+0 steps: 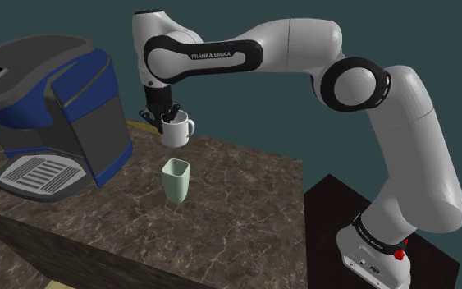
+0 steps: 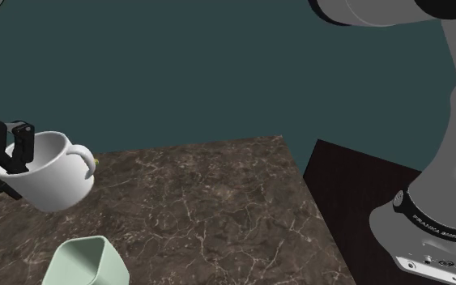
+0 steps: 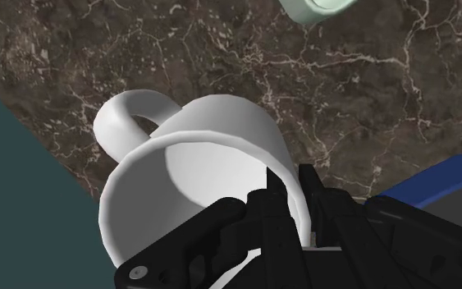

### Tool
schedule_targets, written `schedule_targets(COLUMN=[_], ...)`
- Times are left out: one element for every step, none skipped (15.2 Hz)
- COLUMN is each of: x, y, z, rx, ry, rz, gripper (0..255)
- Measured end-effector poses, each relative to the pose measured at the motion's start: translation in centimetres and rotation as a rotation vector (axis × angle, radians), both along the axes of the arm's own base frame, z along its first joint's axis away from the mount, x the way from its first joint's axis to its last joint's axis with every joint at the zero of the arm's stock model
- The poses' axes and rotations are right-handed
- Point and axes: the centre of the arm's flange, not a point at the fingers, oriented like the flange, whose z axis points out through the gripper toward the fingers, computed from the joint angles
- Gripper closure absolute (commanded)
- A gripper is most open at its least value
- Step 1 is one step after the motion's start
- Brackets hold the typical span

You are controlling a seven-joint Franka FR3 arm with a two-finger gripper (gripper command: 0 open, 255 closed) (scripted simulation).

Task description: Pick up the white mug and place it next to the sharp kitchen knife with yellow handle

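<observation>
My black gripper [image 1: 163,113] is shut on the rim of the white mug [image 1: 178,131], one finger inside and one outside. It holds the mug tilted in the air above the dark marble counter [image 1: 229,205], near the counter's far edge. In the second exterior view the mug [image 2: 52,180] hangs from the gripper [image 2: 19,155] at the left, handle pointing right. A small yellow bit [image 2: 96,162] peeks out behind that handle; I cannot tell whether it is the knife. In the wrist view the fingers [image 3: 290,205] clasp the wall of the mug [image 3: 196,156], and its handle points away from them.
A pale green square cup [image 1: 176,181] stands upright on the counter just in front of the lifted mug. It also shows in the second exterior view [image 2: 84,263]. A large blue and grey coffee machine [image 1: 48,115] fills the counter's left. The counter ends at the right beside the dark stand [image 1: 336,205].
</observation>
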Motion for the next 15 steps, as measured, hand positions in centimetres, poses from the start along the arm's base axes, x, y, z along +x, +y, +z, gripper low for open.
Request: schedule_targets(x=[0.0, -0.1, -0.1, -0.1, -0.1, 0.0, 0.0, 0.0, 0.0, 0.0, -0.1, -0.1, 0.0, 0.0, 0.0], y=[0.1, 0.0, 0.1, 0.2, 0.1, 0.1, 0.1, 0.1, 0.1, 0.0, 0.1, 0.1, 0.0, 0.1, 0.1], z=[-0.7, -1.2, -1.7, -2.2, -2.8, -3.3, -3.8, -4.3, -4.8, -5.3, -6.0, -6.4, -6.9, -7.5, -8.0], rx=[0.000, 0.000, 0.000, 0.000, 0.000, 0.000, 0.000, 0.000, 0.000, 0.000, 0.000, 0.000, 0.000, 0.000, 0.000], ry=[0.000, 0.000, 0.000, 0.000, 0.000, 0.000, 0.000, 0.000, 0.000, 0.000, 0.000, 0.000, 0.000, 0.000, 0.000], rz=[0.000, 0.000, 0.000, 0.000, 0.000, 0.000, 0.000, 0.000, 0.000, 0.000, 0.000, 0.000, 0.000, 0.000, 0.000], gripper=[255, 255, 255, 255, 255, 255, 255, 255, 255, 255, 255, 255, 255, 255, 255])
